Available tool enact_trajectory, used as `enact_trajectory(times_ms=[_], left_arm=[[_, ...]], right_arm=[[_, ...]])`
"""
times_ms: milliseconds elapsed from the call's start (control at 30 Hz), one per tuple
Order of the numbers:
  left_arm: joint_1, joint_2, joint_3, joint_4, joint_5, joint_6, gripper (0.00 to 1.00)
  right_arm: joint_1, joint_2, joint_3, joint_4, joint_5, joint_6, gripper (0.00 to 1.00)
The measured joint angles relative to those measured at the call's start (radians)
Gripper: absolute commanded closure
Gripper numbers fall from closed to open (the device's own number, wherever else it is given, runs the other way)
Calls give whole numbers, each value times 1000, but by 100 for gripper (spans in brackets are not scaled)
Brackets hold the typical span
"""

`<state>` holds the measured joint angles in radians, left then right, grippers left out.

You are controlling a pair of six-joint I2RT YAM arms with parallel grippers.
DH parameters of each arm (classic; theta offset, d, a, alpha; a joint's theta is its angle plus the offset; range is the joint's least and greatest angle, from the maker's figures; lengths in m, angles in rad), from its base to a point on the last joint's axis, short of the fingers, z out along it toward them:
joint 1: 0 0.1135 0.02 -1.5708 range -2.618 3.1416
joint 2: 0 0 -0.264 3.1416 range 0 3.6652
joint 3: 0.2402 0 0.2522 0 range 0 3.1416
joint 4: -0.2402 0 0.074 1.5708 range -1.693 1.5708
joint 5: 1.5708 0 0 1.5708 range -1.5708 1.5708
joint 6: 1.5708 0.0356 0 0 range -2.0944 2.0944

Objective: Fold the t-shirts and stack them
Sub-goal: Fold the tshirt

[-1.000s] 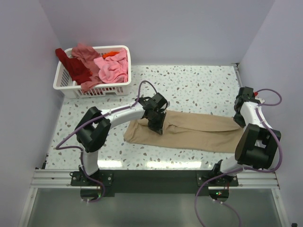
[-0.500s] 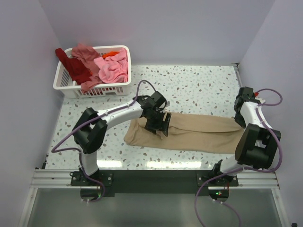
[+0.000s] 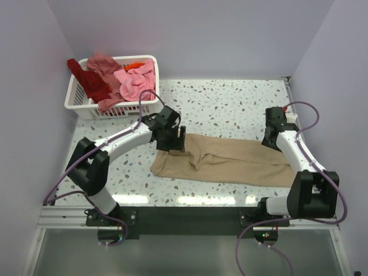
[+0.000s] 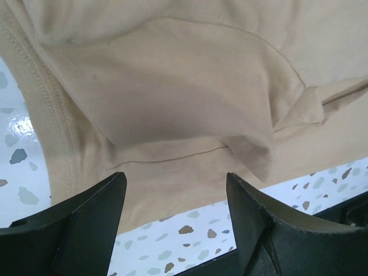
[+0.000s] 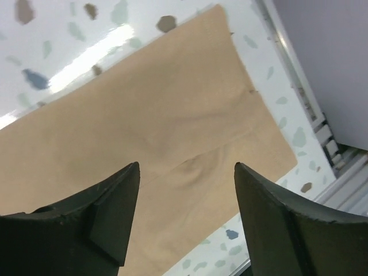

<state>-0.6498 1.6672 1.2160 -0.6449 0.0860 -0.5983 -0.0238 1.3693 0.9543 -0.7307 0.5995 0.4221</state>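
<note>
At this moment you had the tan t-shirt lying on the table as a long narrow band running left to right in front of the arm bases. Its sides looked turned in, and some creases were bunched near its left end. Your left gripper hung just over that left end and your right gripper over the right end, both with jaws spread and nothing between them. By my reading you were early in the job. This shirt wanted its crosswise folds, no stack existed, and the pink, salmon, dark red and orange shirts sat heaped in the white basket at the far left corner. You had no brand, label or writing readable anywhere.
</note>
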Motion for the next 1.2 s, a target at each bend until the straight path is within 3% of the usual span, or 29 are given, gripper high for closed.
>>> enact_trajectory(times_ms=[233, 500, 667, 833, 1200], left_arm=[[15, 22, -35, 37, -26, 7, 26], [26, 47, -46, 82, -62, 7, 27], [34, 89, -61, 85, -95, 3, 27], [37, 89, -85, 116, -100, -3, 27], [84, 93, -87, 174, -49, -2, 33]], right_arm=[[204, -292, -128, 66, -236, 27, 30], [499, -320, -217, 129, -369, 98, 33], [733, -225, -204, 172, -347, 150, 33], [903, -26, -117, 222, -301, 174, 33], [1046, 146, 15, 275, -267, 179, 34]])
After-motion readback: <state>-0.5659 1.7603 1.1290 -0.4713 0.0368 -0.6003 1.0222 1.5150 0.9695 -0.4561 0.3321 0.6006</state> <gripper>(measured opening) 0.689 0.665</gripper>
